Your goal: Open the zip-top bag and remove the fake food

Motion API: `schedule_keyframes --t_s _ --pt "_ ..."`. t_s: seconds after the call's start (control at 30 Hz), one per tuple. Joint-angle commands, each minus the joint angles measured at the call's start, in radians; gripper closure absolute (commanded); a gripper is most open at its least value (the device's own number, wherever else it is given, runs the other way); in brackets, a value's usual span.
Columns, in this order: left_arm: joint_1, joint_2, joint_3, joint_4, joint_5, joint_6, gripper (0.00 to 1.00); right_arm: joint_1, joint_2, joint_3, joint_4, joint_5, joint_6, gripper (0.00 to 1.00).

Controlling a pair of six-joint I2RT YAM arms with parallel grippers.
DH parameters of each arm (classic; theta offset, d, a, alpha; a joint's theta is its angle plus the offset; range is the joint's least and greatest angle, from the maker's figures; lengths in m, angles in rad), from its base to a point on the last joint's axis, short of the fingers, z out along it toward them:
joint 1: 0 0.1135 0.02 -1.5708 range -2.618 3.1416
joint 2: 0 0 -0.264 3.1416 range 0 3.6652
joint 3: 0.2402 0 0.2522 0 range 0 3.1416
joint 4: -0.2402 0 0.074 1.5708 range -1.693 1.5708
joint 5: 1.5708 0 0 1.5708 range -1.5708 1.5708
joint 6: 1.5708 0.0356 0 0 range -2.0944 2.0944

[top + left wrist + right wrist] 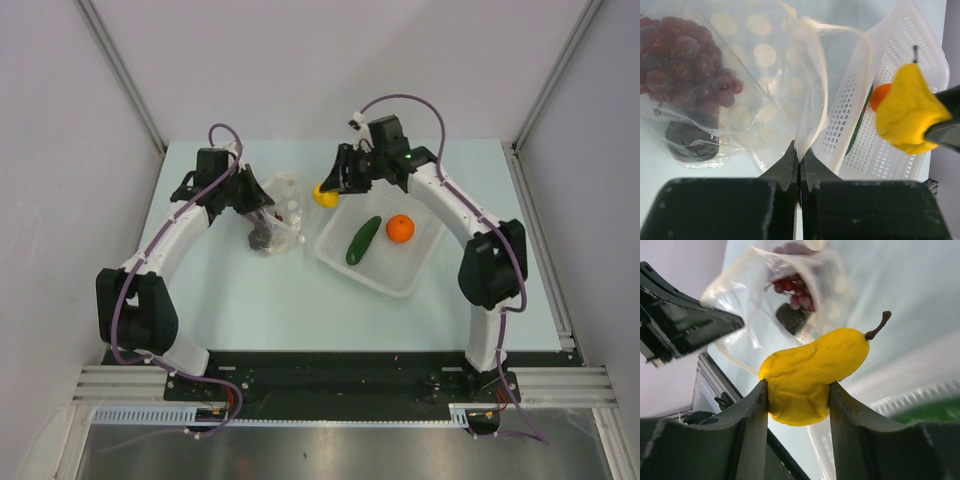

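While the white basket (398, 272) lies just near-right of it, the right pincer (797, 390), clamped across the yellow pear (815, 365), hangs at the basket's far left corner; leftward, the left pincer (800, 160) pinches the zip-top bag (765, 75), grapes (680, 60) inside.

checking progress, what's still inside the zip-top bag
Through the clear zip-top bag show a dark red grape bunch and, next to it, a small dark round fruit. Crinkled plastic and the grapes hide whatever may lie behind them.
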State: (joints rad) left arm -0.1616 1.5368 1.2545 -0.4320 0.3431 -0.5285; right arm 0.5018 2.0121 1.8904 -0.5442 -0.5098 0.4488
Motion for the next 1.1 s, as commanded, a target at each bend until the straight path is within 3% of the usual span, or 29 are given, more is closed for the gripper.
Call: schedule_keyframes --t_s 0.0,0.13,0.33,0.47,0.6,0.83,1.07 --pt "0.01 -0.033 0.019 0.004 -0.004 0.021 1.0 -0.086 -0.148 -0.14 -0.003 0.039 -0.051 0.8" --pt "0.01 -0.04 0.023 0.003 -0.001 0.021 1.0 -0.17 -0.176 -0.206 -0.025 0.103 -0.07 0.8" --pt "0.01 -0.038 0.019 0.007 0.016 0.012 1.0 -0.236 -0.049 -0.16 -0.057 0.134 -0.075 0.73" --pt "0.01 -0.04 0.037 0.003 0.019 0.005 1.0 -0.246 0.033 -0.103 -0.082 0.191 -0.108 0.55" --pt "0.01 -0.046 0.039 0.006 0.014 0.005 1.0 -0.249 0.122 -0.022 -0.137 0.273 -0.142 0.47" --pt "0.01 -0.047 0.034 0.007 0.019 -0.001 1.0 -0.246 0.171 0.042 -0.184 0.33 -0.188 0.21" --pt "0.01 -0.05 0.031 0.004 0.016 0.005 1.0 -0.217 0.114 0.064 -0.218 0.408 -0.205 0.14"
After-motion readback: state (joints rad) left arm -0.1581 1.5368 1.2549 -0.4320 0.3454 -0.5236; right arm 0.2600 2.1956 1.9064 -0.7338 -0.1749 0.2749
